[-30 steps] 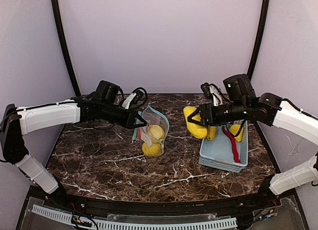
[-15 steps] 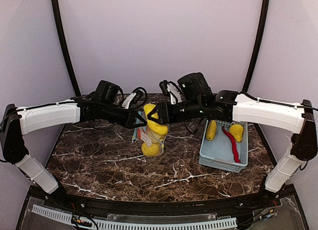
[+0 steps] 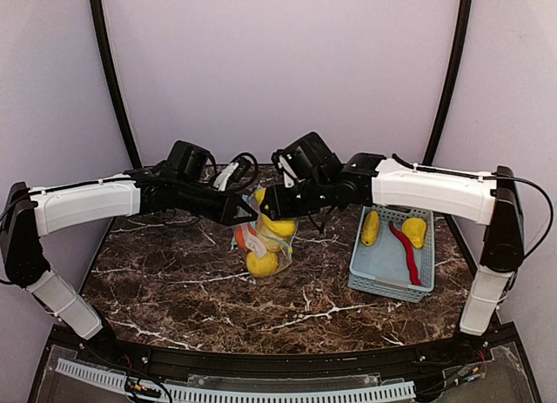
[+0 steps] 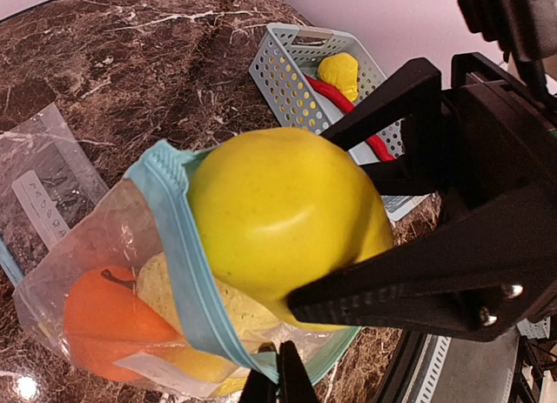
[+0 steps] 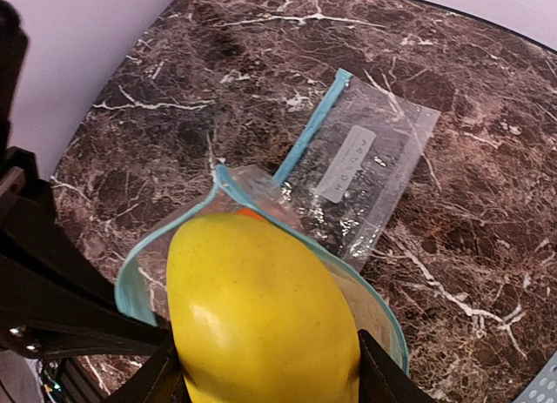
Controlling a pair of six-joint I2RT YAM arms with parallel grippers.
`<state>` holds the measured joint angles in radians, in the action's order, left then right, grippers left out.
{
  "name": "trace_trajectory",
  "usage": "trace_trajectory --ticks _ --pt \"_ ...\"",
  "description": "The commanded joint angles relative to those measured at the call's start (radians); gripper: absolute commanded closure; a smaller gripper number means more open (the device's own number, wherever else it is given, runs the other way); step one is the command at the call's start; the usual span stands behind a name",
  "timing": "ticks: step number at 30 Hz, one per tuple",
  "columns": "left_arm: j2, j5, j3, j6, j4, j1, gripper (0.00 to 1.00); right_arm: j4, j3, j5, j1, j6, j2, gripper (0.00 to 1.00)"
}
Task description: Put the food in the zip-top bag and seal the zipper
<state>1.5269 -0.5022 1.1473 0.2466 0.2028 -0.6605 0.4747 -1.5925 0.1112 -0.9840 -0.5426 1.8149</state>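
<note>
The big glossy yellow fruit [image 5: 261,325] is sitting right in the mouth of the clear zip-top bag [image 3: 261,246] with the teal zipper strip, partway through the opening and sticking up past the rim. My right pincer [image 5: 270,377] is clamped on it, one black finger on each side. My left pincer [image 4: 278,379] is pinched tight on the bag's teal rim, holding that edge up so the bag stands open. Already inside the bag are a round orange [image 4: 104,320] and at least one more yellow piece under it.

The bag stands about mid-way between the left and right edges of the dark marble table [image 3: 174,281], a bit toward the far edge. My left arm comes in from the left edge with the forearm nearly level. My right arm goes up from the near right corner, then stretches left, high over the pale blue slatted plastic basket [image 3: 383,285].

That basket sits by the right edge and holds a slim red chili [image 3: 405,251] between two smaller yellow pieces [image 3: 371,227]. A second clear plastic bag [image 5: 365,168] lies flat on the table just beside the standing one.
</note>
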Motion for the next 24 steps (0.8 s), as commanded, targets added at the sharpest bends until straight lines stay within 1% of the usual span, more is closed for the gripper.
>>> trace_trajectory --ticks 1,10,15,19,24 --pt "-0.039 -0.017 0.0 -0.01 -0.017 -0.005 0.99 0.083 -0.05 0.094 -0.007 0.028 0.034 0.47" --pt "-0.03 -0.029 0.0 -0.006 -0.018 -0.005 0.99 0.093 -0.154 0.032 -0.007 0.127 0.116 0.41" --pt "-0.024 -0.037 0.001 -0.003 -0.019 -0.005 0.99 0.096 -0.2 -0.004 -0.007 0.219 0.151 0.37" --pt "-0.023 -0.033 0.001 -0.001 -0.019 -0.005 0.99 0.107 -0.216 -0.018 -0.007 0.271 0.171 0.29" --pt "-0.03 0.004 0.0 0.0 -0.009 -0.005 0.99 0.106 -0.197 0.002 -0.007 0.269 0.148 0.18"
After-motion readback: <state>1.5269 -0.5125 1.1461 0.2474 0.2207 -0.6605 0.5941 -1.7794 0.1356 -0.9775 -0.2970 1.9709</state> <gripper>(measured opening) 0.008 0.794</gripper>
